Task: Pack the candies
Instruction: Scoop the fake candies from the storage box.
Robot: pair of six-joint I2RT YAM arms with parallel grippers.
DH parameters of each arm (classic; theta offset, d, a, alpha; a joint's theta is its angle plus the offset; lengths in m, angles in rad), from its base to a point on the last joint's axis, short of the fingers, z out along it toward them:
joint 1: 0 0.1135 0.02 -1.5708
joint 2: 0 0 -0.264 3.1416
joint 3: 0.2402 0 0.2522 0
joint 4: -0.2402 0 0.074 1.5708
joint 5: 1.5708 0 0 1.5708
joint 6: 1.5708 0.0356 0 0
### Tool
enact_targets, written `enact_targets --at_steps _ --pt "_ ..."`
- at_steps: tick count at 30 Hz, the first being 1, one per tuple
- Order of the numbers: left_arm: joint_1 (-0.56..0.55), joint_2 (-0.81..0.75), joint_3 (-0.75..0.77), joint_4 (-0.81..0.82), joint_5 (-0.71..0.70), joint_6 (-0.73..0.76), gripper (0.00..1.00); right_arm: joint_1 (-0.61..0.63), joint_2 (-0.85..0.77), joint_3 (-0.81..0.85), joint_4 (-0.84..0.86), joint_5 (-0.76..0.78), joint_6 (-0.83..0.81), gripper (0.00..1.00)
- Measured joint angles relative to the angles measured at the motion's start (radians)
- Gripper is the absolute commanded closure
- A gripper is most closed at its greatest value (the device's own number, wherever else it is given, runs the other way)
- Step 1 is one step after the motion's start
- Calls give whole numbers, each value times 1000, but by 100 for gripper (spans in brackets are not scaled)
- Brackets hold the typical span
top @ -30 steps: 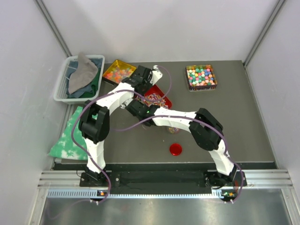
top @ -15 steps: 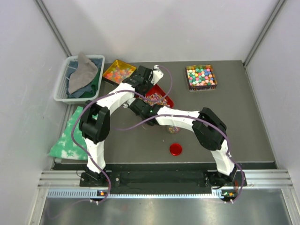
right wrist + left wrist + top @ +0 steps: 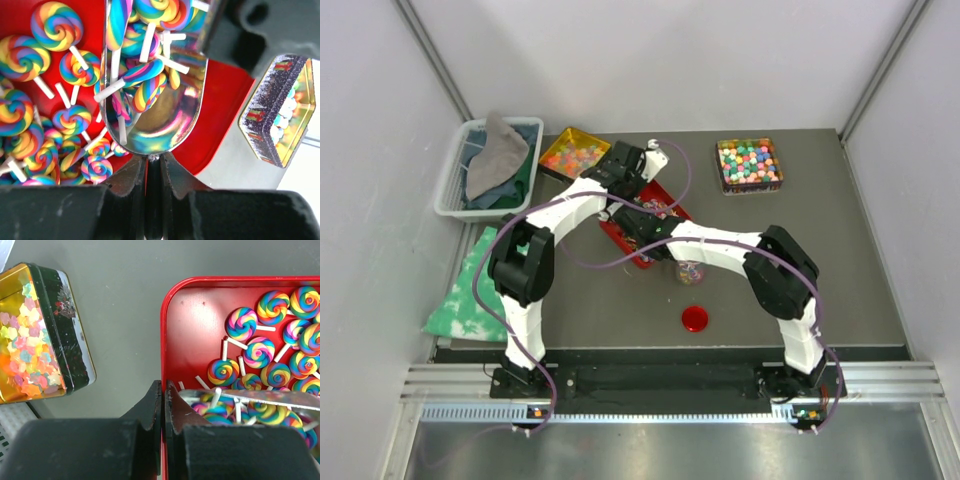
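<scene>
R tool [image 3: 152, 161] clenched on scoop [image 3: 161, 126] handle; lollipops [image 3: 144, 73] in scoop just ahead; L tool [image 3: 163, 392] pinching tray [image 3: 190, 340] rim.

Robot lab test cell: white panel walls [image 3: 670, 60], grey table [image 3: 850, 285], aluminium mounting rail [image 3: 885, 385]

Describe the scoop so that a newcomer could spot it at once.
Start on the grey table, at the red tray of rainbow swirl lollipops. Over it, pinched in the right gripper, is the scoop. It is the only silver, mirror-bright thing there, and it is loaded with lollipops.
</scene>
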Motion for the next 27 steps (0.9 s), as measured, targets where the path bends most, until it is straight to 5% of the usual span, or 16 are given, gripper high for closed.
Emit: enact_targets --at_steps 27 --pt "98 167 159 1 41 -50 100 -7 -76 -39 -42 -174 -63 100"
